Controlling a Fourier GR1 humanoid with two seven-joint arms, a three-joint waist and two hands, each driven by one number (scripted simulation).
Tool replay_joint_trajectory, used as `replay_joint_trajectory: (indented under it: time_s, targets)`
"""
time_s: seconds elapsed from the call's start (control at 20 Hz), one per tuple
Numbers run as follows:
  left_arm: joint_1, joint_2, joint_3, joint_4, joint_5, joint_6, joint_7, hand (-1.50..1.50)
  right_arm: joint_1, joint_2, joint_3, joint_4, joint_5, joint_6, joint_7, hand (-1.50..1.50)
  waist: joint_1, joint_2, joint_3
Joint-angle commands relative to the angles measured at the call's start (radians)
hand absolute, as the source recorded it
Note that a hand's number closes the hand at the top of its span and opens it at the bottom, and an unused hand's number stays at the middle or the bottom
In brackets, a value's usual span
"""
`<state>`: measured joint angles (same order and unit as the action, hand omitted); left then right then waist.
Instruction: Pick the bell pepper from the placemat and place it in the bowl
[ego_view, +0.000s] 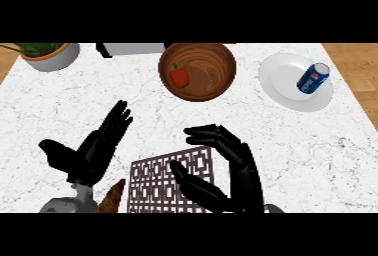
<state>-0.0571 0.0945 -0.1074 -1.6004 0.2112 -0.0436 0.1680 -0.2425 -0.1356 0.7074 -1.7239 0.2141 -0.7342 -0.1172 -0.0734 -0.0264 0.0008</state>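
A small red bell pepper (180, 76) with a green stem lies inside the brown wooden bowl (214, 60) at the back of the counter, near the bowl's left wall. The dark lattice placemat (159, 185) lies at the front, with nothing on its visible part. My right hand (229, 170) hovers over the placemat's right side, fingers relaxed and apart from the thumb, holding nothing. My left hand (92, 147) rests open to the left of the placemat, fingers pointing up and away.
A white plate (284, 82) with a blue can (313, 78) standing on it sits at the back right. A potted plant (48, 54) stands at the back left. A brown loaf-like object (112, 197) lies beside the placemat's left edge. A white appliance (133, 48) is behind the bowl.
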Motion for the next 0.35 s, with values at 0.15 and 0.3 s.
replay_joint_trajectory:
  time_s: [0.15, 0.3]
  targets:
    - [0.030, 0.019, 0.020, -0.016, 0.003, -0.007, -0.015, 0.00, 0.510, -0.231, 0.300, -0.283, 0.111, -0.104, -0.144, 1.50, -0.008, 0.003, 0.000]
    - [0.003, 0.013, 0.015, 0.001, 0.002, -0.006, -0.004, 0.00, 0.675, -0.332, 0.459, -0.257, 0.155, -0.146, -0.257, 1.50, 0.005, 0.010, 0.001]
